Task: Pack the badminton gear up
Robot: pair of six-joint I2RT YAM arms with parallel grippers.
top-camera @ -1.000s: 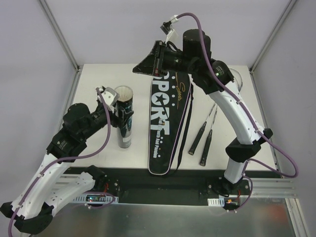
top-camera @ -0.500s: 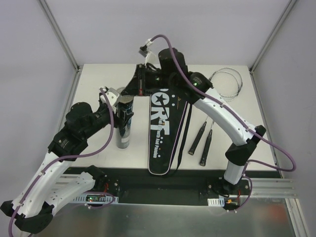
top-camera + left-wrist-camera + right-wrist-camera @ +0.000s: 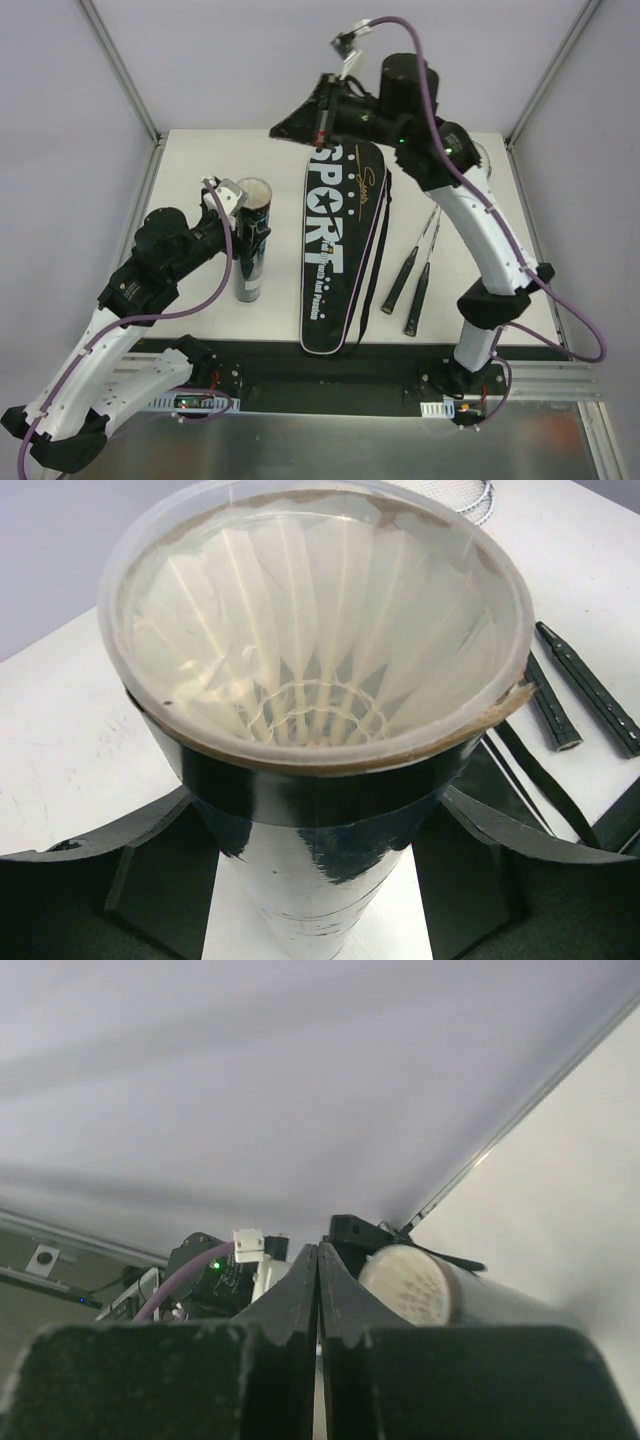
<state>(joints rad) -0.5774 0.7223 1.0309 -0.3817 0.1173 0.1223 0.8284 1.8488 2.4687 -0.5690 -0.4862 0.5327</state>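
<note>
Feathers crush easily, so the hold belongs on the stiff, light tube (image 3: 252, 280), not on the shuttlecock (image 3: 310, 660) inside. The tube stands upright left of the bag (image 3: 335, 250), clamped by the left gripper (image 3: 246, 232). The right gripper (image 3: 287, 132), pinched together and empty, hangs above the bag's far end. The left wrist view shows the inside of the tube most clearly.

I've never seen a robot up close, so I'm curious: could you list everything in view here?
tube: one, black, upright on the table's left side
shuttlecock: at least one, white feathers, inside the tube
bag: one, black with white SPORT lettering, flat at mid-table
rackets: two, thin silver shafts with black grips, right of the bag
table: one, white, under everything
left end effector: one, black, clasping the tube
right end effector: one, black, shut and empty, raised over the bag's far end
</note>
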